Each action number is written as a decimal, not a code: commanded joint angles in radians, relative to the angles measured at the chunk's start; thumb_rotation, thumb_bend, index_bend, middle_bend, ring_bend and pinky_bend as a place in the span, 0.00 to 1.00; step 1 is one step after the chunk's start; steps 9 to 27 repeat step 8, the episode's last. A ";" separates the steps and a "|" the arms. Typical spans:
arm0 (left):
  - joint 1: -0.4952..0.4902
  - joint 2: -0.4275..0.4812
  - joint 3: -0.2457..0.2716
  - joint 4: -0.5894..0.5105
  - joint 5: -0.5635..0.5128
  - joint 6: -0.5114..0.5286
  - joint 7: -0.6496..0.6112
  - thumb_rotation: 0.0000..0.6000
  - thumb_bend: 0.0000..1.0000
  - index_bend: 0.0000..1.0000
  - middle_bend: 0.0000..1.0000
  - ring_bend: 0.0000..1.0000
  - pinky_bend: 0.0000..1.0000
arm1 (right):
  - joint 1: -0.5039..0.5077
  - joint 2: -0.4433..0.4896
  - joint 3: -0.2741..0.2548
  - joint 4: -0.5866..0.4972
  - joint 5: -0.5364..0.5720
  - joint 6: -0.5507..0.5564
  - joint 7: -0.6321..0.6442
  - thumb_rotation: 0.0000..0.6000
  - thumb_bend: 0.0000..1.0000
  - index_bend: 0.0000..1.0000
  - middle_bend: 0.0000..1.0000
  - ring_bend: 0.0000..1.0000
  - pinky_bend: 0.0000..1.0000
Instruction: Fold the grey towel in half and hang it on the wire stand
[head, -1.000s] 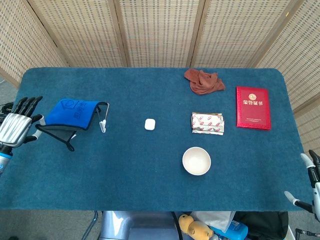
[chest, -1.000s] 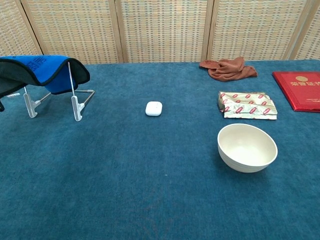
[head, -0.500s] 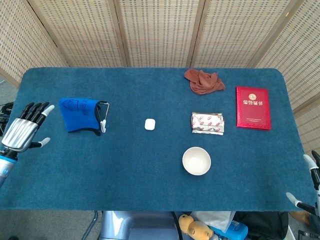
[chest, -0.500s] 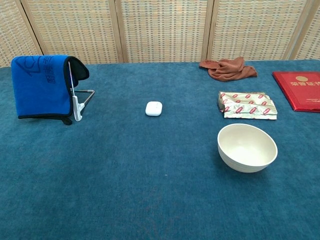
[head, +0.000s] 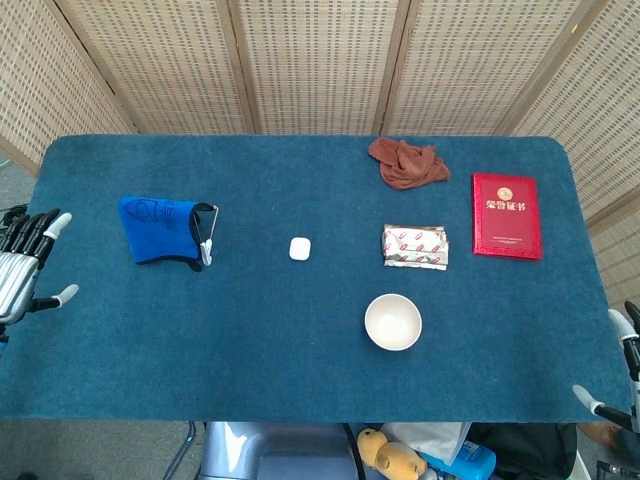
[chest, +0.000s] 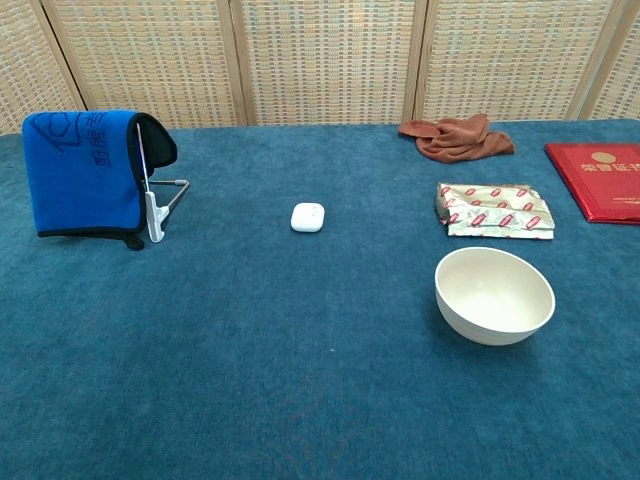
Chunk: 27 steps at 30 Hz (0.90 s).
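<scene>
The towel (head: 155, 230), blue on its outer face with a dark inner side and edging, hangs folded over the wire stand (head: 205, 235) at the table's left. In the chest view the towel (chest: 82, 170) drapes straight down over the stand (chest: 155, 200), its lower edge at the tabletop. My left hand (head: 22, 265) is over the table's left edge, well clear of the towel, fingers spread and holding nothing. Only a fingertip and the thumb of my right hand (head: 620, 380) show at the lower right corner, apart and empty.
On the blue table (head: 250, 330) lie a small white case (head: 299, 248), a white bowl (head: 392, 321), a red-and-white packet (head: 415, 246), a red booklet (head: 506, 215) and a crumpled brown cloth (head: 407, 162). Woven screens stand behind.
My left hand let go of the towel's lower edge and drew back left, to the table's edge. The towel dropped from stretched-out to hanging straight down over the stand.
</scene>
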<state>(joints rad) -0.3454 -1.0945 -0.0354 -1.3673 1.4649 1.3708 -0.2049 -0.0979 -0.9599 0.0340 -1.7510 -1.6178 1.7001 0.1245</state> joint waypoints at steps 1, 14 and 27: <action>0.112 0.076 0.022 -0.239 -0.104 0.062 0.204 1.00 0.23 0.00 0.00 0.00 0.00 | -0.001 -0.005 0.003 0.002 0.002 0.005 -0.010 1.00 0.00 0.05 0.00 0.00 0.00; 0.188 0.063 0.043 -0.363 -0.113 0.142 0.323 1.00 0.23 0.00 0.00 0.00 0.00 | -0.006 -0.025 0.012 0.011 0.009 0.020 -0.047 1.00 0.00 0.05 0.00 0.00 0.00; 0.188 0.063 0.043 -0.363 -0.113 0.142 0.323 1.00 0.23 0.00 0.00 0.00 0.00 | -0.006 -0.025 0.012 0.011 0.009 0.020 -0.047 1.00 0.00 0.05 0.00 0.00 0.00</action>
